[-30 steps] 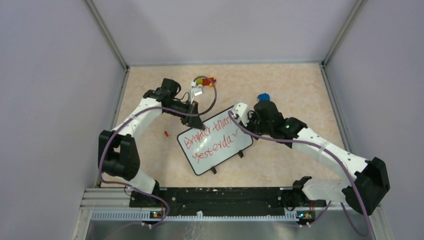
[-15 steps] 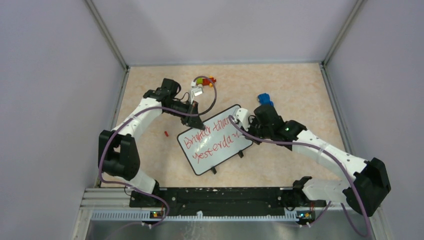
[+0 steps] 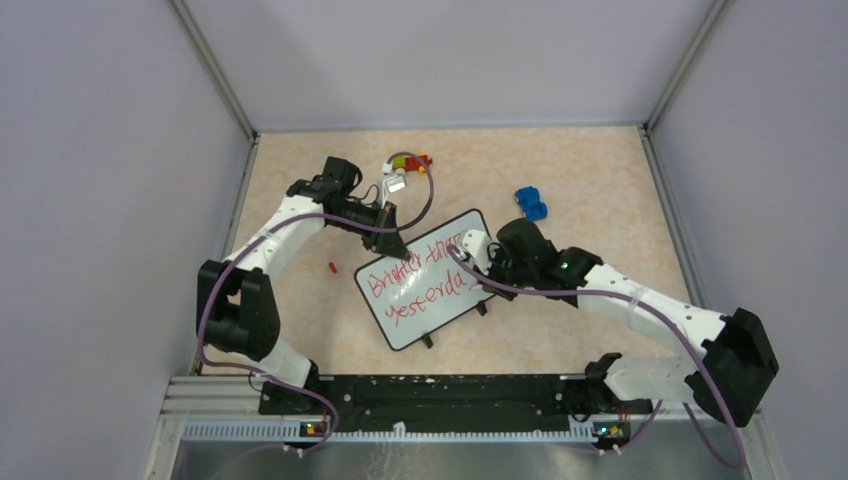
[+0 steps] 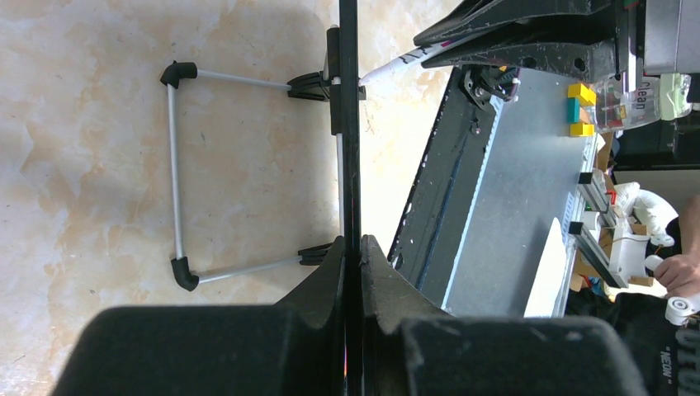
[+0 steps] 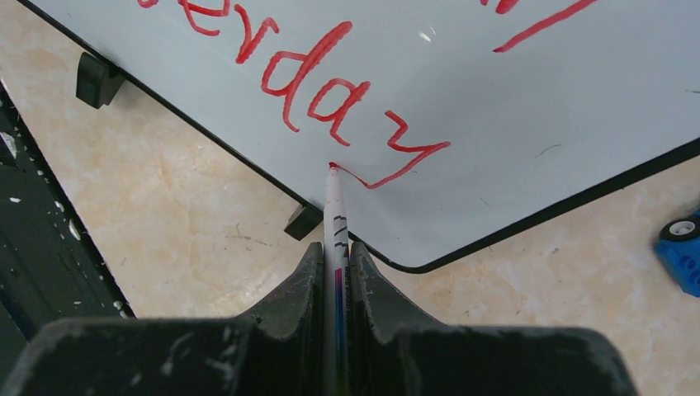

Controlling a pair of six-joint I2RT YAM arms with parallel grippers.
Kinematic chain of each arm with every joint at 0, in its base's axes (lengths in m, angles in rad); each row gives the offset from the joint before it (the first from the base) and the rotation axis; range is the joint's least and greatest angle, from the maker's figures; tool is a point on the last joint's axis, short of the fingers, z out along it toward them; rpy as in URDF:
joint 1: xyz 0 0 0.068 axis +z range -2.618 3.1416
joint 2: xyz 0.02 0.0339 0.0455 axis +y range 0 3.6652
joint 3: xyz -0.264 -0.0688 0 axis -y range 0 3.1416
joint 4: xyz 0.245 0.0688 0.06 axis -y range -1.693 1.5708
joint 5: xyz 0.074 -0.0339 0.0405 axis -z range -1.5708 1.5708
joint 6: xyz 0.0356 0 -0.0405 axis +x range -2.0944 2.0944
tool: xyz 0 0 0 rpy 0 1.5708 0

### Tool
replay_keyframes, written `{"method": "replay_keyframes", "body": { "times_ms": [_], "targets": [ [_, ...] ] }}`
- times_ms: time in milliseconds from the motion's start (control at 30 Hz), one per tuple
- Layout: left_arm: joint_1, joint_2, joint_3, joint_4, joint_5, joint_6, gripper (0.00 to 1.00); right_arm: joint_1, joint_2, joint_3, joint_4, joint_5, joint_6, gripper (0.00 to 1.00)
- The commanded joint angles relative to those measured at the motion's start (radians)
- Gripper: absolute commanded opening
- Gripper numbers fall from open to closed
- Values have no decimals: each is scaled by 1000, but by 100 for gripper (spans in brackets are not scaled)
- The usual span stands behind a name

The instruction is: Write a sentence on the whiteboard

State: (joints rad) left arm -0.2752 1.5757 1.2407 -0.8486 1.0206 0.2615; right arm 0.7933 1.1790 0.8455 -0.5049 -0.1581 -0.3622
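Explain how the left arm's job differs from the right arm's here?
The left arm clamps its jaws on the edge of the small white dark-framed whiteboard, steadying it. The right arm pinches a thin white marker, its red tip on the board at the tail of the red handwritten sentence. Both have jaws shut on something.

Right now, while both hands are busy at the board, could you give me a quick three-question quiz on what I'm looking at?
1. True or false: the left hand grips the whiteboard by its thin edge.
2. Pick one. The tip of the marker held in the right hand is: A, up in the air; B, on the last letter of the sentence; C, covered by a cap.
3. Fill the gap: the writing is ___ in colour.

Key: 1 true; 2 B; 3 red.
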Motion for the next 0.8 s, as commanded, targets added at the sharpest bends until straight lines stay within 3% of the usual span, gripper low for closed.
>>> {"method": "replay_keyframes", "body": {
  "times_ms": [0, 233, 767],
  "targets": [
    [-15, 24, -2, -14, -8, 31, 0, 20, 23, 78, 41, 3, 18, 0],
    [-15, 20, 3, -20, -10, 34, 0, 20, -32, 109, -4, -24, 26, 0],
    [-14, 16, 6, -14, -8, 29, 0, -90, -85, -3, -64, 62, -31, 0]
  ]
}}
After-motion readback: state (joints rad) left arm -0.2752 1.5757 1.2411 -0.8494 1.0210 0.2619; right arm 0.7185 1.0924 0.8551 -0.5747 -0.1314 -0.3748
